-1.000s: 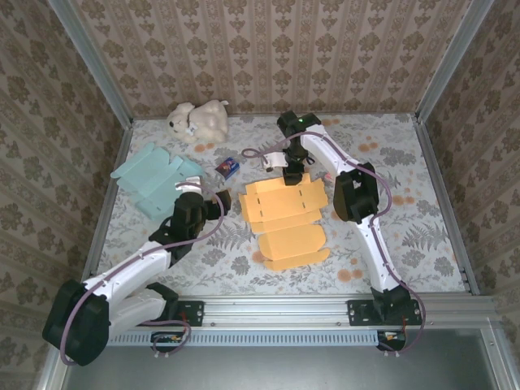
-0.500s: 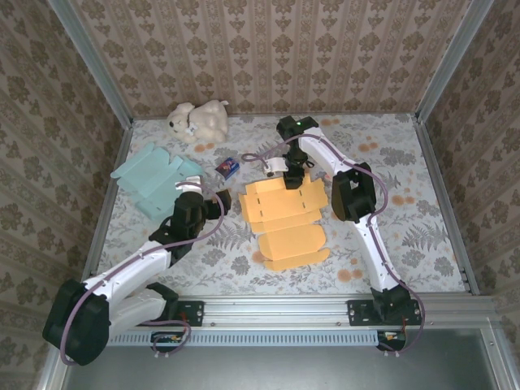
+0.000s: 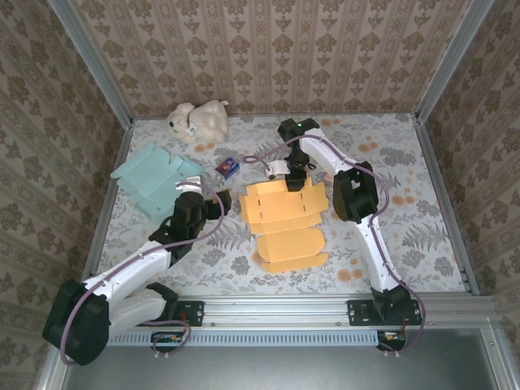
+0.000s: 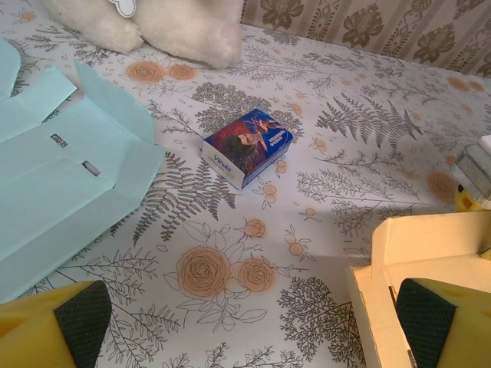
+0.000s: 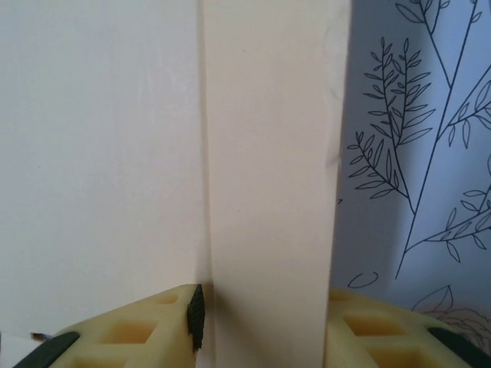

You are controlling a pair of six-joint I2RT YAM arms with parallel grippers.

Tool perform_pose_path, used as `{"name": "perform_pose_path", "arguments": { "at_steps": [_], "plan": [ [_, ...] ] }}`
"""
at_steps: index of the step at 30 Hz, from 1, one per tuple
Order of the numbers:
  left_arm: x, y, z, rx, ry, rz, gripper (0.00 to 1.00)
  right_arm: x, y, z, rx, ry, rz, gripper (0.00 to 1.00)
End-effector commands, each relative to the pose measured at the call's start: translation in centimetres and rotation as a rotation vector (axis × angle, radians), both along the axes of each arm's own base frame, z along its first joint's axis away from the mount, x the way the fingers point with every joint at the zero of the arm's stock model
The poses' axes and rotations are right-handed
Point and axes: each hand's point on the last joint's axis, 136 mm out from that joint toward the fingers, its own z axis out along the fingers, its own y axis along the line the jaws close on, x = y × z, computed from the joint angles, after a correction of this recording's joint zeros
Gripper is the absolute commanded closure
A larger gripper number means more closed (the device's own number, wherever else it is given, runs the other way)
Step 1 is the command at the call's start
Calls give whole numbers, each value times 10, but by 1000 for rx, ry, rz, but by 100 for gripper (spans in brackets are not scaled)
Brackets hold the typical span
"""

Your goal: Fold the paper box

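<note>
Two arms: both reach from the 6 o'clock edge onto the floral surface [image 3: 406,236], one on each side of its middle.
Box: the orange paper box [image 3: 284,227] lies unfolded and mostly flat at the middle of the surface, its long axis running from 12 to 6 o'clock.
Right arm: the right fingers [image 3: 293,180] point down at the box's 12 o'clock edge.
Flap: in the right wrist view a narrow pale flap [image 5: 268,192] runs up from between the two yellow fingers. A crease joins its 9 o'clock side to the wider panel, and the patterned surface shows at its 3 o'clock side.
Right grip: the fingers are partly closed, one at each long edge of the flap. I cannot tell whether they pinch it or only straddle it.
Left arm: the left fingers [image 3: 213,201] hover at the box's 9 to 10 o'clock, near its corner, spread wide with nothing between them.
Left wrist view: the box's corner lies just beside the finger at the frame's 4 o'clock. Whether they touch I cannot tell.
Teal paper box [image 3: 154,179]: flat, at 10 o'clock of the surface, well apart from the orange one.
Blue carton [image 3: 228,166]: small, at 11 o'clock of the orange box, between it and the teal one.
Plush toy [image 3: 197,120]: white, against the 12 o'clock wall, left of centre.
</note>
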Motion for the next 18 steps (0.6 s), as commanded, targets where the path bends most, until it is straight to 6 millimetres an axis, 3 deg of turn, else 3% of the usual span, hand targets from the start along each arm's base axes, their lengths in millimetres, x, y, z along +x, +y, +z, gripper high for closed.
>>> {"name": "perform_pose_path", "arguments": {
  "at_steps": [1, 7, 12, 18],
  "plan": [
    [5, -4, 19, -16, -35, -12, 0, -4, -2, 28, 24, -31, 21, 64],
    [3, -4, 19, -15, -33, -12, 0, -7, -2, 37, 34, -39, 22, 73],
    [5, -7, 16, -10, -20, -21, 0, -9, -2, 41, 29, -54, 26, 99],
    [20, -27, 12, 16, 7, -90, 0, -18, 2, 59, 47, -73, 27, 100]
  ]
}}
